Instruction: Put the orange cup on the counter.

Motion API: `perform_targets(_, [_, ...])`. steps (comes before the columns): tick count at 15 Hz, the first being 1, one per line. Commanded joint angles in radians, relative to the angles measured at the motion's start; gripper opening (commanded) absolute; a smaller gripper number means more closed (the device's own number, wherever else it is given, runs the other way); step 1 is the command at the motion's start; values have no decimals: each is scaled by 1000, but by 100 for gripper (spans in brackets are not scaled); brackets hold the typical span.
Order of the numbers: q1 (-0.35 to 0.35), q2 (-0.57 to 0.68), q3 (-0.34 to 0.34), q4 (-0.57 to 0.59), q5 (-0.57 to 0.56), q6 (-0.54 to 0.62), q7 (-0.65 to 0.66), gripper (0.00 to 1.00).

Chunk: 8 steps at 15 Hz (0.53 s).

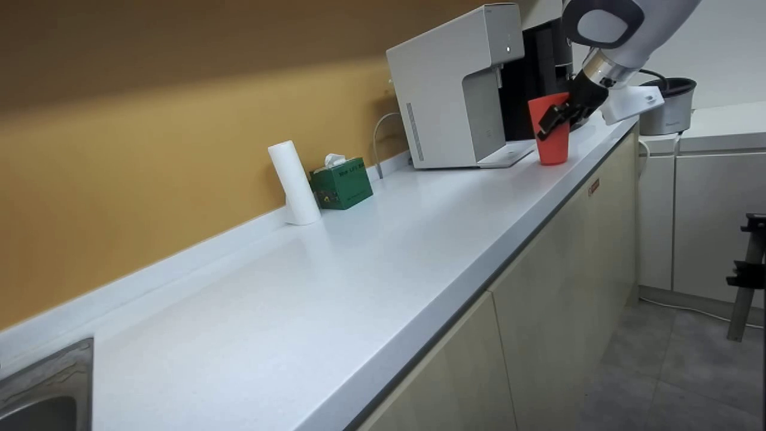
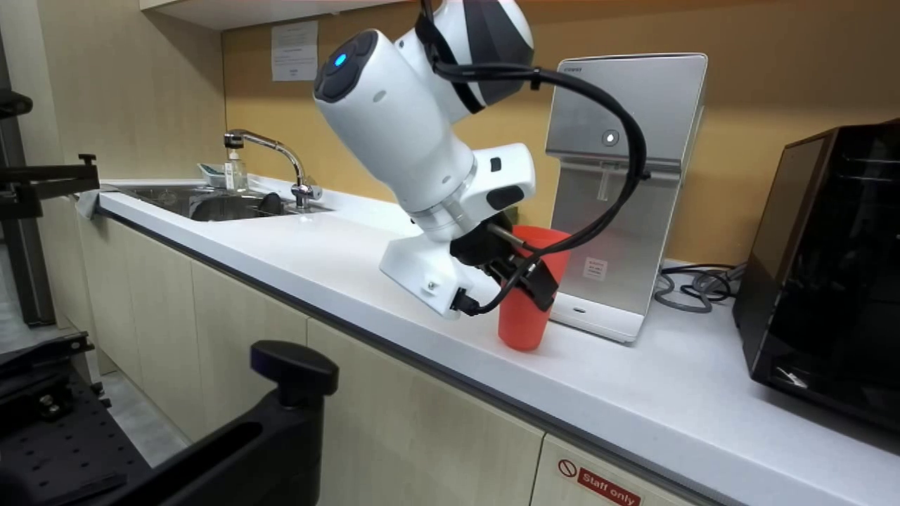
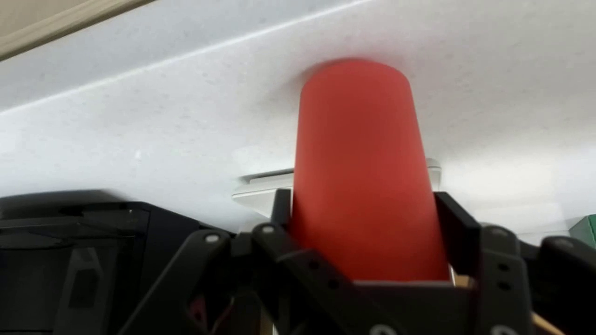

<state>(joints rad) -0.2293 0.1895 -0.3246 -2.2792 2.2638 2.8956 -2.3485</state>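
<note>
The orange cup is a red-orange tumbler standing close to upright on the white counter, in front of the white appliance. It also shows in an exterior view and fills the middle of the wrist view, its base against the counter top with a shadow around it. My gripper has one finger on each side of the cup's upper half and appears shut on it; the gripper also shows in an exterior view and the wrist view. The cup's inside is hidden.
The white appliance stands right behind the cup. A black oven-like box is beside it. A green tissue box and a white roll stand along the wall. A sink lies at the counter's far end.
</note>
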Motion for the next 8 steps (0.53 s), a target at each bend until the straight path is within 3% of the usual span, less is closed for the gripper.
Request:
perform_targets(1, [13,-2,-6,4,32,24,-56,49])
perform_targets(5, [13,8,-3,4,26,21,-47,49])
perform_targets(6, [13,8,-2,4,23,21,-42,94])
perform_targets(8, [12,7,2,1,17,20,-31,99])
